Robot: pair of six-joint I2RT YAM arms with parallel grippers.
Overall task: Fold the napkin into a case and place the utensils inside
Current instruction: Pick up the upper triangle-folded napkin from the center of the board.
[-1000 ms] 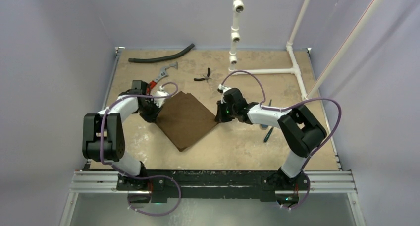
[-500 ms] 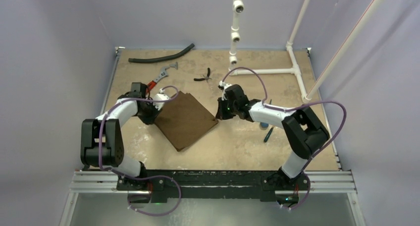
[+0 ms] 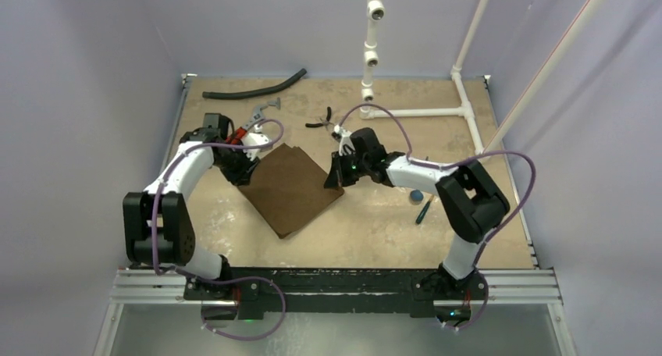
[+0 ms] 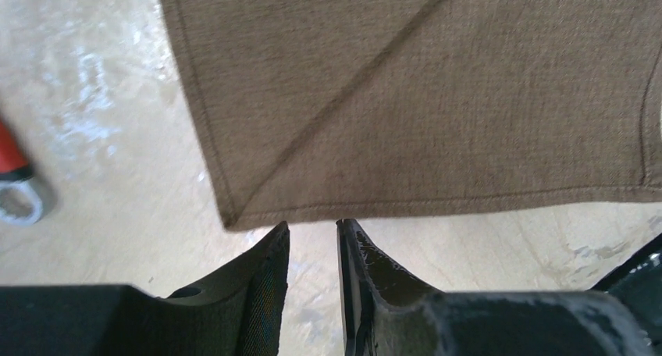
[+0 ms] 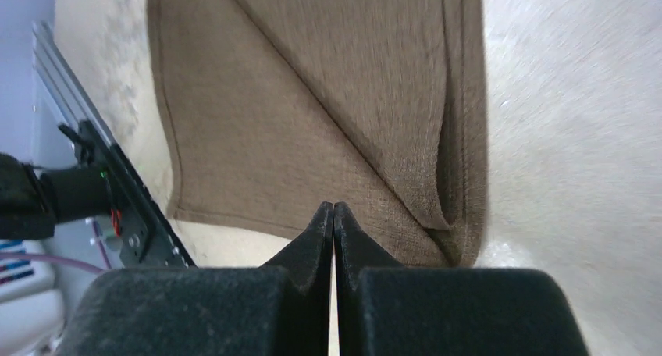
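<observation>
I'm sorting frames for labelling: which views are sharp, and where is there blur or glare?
Left wrist: napkin weave and hem crisp, table bright and slightly soft. Right wrist: napkin softer, table streaked with blur. Top external: even light, faint shadows, no glare.

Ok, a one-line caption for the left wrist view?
Left fingers, slightly apart, at the hemmed edge of the creased brown napkin, near its corner.

The left arm (image 3: pixel 190 165) carries jaws slightly parted, the right arm (image 3: pixel 411 171) jaws closed.
</observation>
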